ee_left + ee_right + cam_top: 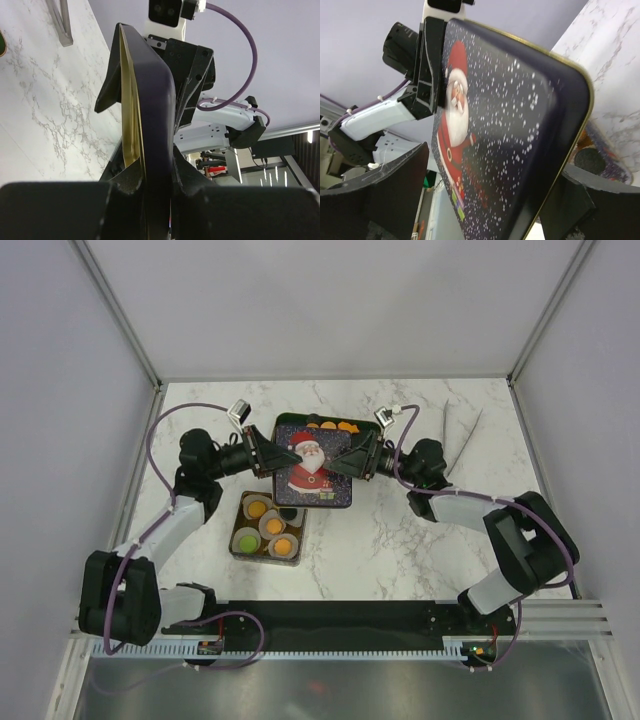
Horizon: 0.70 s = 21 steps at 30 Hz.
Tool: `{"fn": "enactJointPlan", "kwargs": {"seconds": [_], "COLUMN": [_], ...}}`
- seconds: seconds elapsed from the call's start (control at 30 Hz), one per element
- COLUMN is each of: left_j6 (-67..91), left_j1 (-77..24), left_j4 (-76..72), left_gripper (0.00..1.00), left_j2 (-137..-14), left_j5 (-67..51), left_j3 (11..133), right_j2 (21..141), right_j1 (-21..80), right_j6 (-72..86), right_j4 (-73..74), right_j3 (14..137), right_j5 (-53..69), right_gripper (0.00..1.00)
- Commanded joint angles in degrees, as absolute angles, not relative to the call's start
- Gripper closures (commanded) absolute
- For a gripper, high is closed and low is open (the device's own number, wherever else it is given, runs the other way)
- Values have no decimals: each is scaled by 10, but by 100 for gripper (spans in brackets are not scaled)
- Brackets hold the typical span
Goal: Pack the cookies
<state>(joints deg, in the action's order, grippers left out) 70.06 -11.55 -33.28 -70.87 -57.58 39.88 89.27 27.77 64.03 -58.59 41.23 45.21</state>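
Top external: left gripper [268, 454] clamps the Santa lid [312, 470] at its left edge; right gripper [348, 459] straddles its right edge, jaws apart. Orange cookies [332, 425] show just behind it.

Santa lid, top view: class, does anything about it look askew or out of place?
Yes. The Santa lid is held aloft: the left gripper pinches its rim, and the right gripper has its jaws straddling the opposite edge. Beyond its far edge orange cookies peek out, and the tray of paper cups lies uncovered beside it.
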Motion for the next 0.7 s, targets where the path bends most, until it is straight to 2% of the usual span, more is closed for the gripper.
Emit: {"fn": "enactJointPlan", "kwargs": {"seconds": [0.0,0.13,0.23,0.27,0.33,0.37,0.53,0.6,0.63,0.67], "left_j6": [726,736,740,742,745,745,745,741,731,723], "left_j1": [-107,-104,-101,-102,-101,-101,-101,-99,-99,-97], "left_j4": [-383,-406,-414,-416,-420,-421,-419,-410,-403,-394], "left_gripper": [98,98,97,96,93,91,80,69,64,53], "left_j2": [-716,-725,-733,-735,-739,-741,-748,-748,-746,-742], "left_j5": [-581,-583,-586,-587,-590,-591,-591,-593,-592,-591], "left_j3": [393,387,385,385,387,387,388,387,387,387], "right_j2": [895,901,909,911,924,929,961,969,970,969], "right_j1": [286,286,286,286,287,287,286,286,286,286], "right_j6": [705,736,767,777,800,807,859,867,869,869], "right_j4": [-714,-764,-809,-820,-845,-856,-925,-933,-934,-933], "right_j3": [395,378,371,370,369,369,370,371,370,370], "right_j5": [473,472,469,468,468,466,458,453,451,447], "right_gripper": [15,23,36,45,55,65,91,99,100,100]}}
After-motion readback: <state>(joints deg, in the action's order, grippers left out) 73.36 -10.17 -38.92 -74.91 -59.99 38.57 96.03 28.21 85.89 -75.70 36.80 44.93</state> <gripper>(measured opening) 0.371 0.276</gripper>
